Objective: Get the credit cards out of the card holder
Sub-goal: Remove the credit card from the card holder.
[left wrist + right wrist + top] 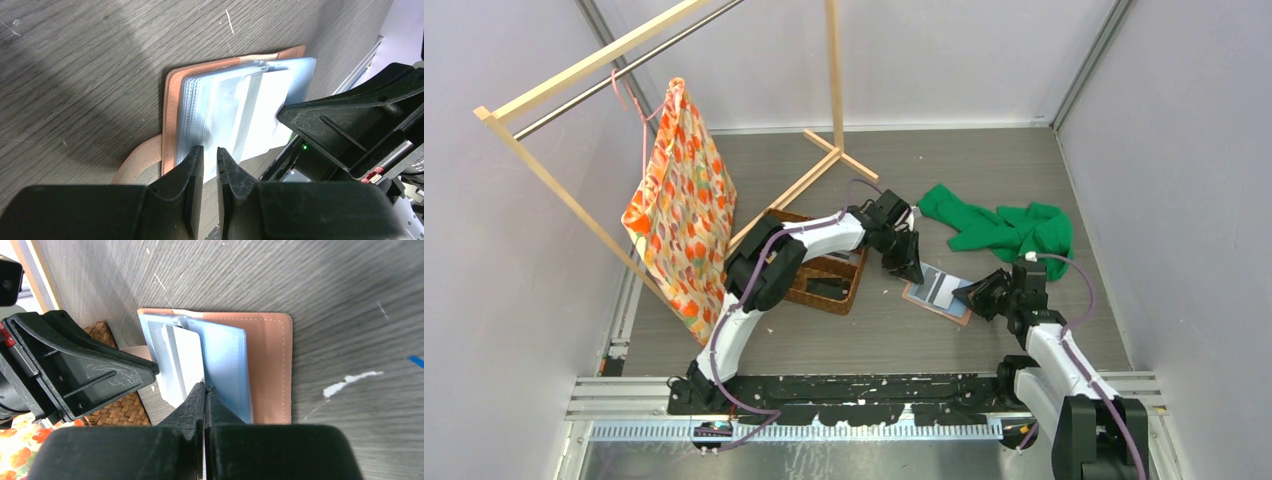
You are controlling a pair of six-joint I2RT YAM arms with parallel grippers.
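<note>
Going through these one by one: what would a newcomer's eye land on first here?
Mid-table, the left claw and right claw meet from opposite sides over the open card holder, its clear sleeves fanned up. At the left, a bright orange patterned bag hangs from a wooden rack, and a green cloth lies crumpled at the back right.

The top external view looks steeply down from behind the arm bases over the whole grey wood-grain table (884, 335), while both wrist views peer closely, from opposite sides past the left gripper (210, 152) and right gripper (205, 388), at the same salmon-pink leather-like card holder (172, 100).
</note>
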